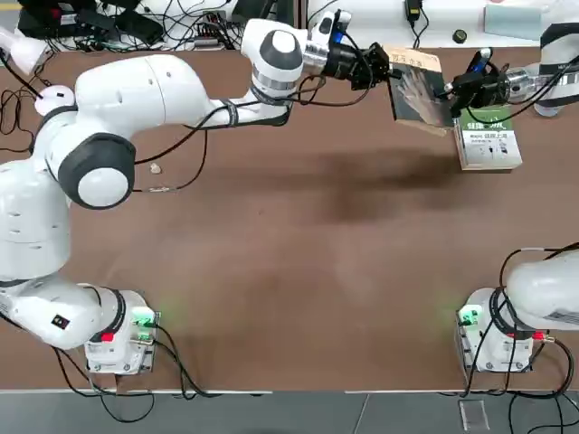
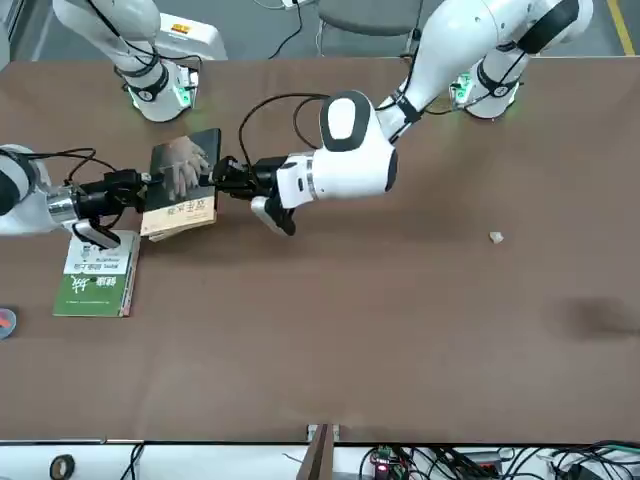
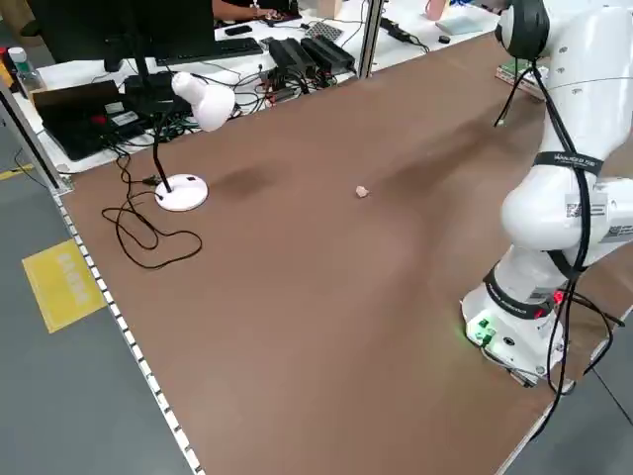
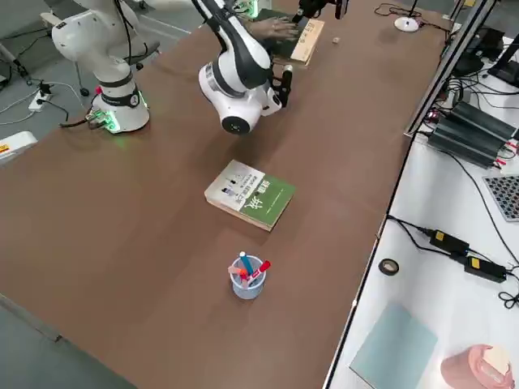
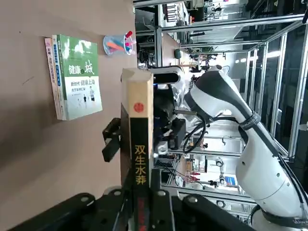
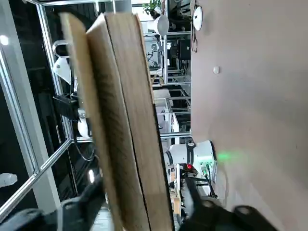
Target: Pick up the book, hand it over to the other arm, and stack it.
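We have the broad brown table [image 1: 271, 271] beneath everything. Raised off it, up and to the left arm's side of the green-and-white paperback [image 4: 263, 198], is the book with a dark grey-green cover, pale hand picture and tan band [image 1: 421, 90]. Its long axis runs roughly away from our bases, across the line between both pincers. Our black two-fingered left pincer [image 1: 391, 72], on the landmark's left, is clamped on the spine edge. Our matching right pincer [image 1: 450, 93], nearer the landmark, straddles the opposite page edge, its fingers apart. We judge the handover is under way: right should close firmly before left lets go, or the book may slip. Beside the landmark stands the small pale-blue pen cup [image 4: 248, 285].
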Robot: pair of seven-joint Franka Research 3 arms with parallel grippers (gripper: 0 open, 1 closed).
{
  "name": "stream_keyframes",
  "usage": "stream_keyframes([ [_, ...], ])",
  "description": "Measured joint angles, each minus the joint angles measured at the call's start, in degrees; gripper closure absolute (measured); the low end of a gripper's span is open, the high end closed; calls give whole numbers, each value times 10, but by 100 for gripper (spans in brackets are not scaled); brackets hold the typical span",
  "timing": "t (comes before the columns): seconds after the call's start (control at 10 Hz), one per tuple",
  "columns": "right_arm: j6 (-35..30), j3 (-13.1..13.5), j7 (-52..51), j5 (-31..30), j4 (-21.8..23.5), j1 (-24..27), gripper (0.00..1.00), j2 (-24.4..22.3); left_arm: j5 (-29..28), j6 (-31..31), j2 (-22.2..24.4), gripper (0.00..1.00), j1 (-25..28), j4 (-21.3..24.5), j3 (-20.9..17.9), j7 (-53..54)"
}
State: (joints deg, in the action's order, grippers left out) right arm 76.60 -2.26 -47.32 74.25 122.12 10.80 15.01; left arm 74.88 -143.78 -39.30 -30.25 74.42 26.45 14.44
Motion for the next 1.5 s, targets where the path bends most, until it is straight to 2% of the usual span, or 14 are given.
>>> stream_keyframes([
  [0.3, -2, 3, 26, 0, 0, 2, 68, 0, 0, 0, 0, 84, 0, 0, 0, 0],
  [0.4, -6, 5, 32, 2, 0, 3, 76, 0, 0, 0, -1, 84, 0, 0, 0, 0],
  [0.5, -9, 6, 36, 3, 0, 4, 81, 0, 0, 0, -2, 84, 0, 0, 0, 0],
  [0.7, -17, 9, 50, 5, 0, 5, 82, 0, 0, 0, -3, 85, 0, 0, 0, 0],
  [0.9, -30, 15, 63, 8, -1, 5, 82, 0, 0, 0, -3, 71, 0, -1, 0, 0],
  [1.5, -68, 53, 71, 8, -4, 5, 84, 0, 0, -15, -3, 8, -4, -10, 2, 0],
])
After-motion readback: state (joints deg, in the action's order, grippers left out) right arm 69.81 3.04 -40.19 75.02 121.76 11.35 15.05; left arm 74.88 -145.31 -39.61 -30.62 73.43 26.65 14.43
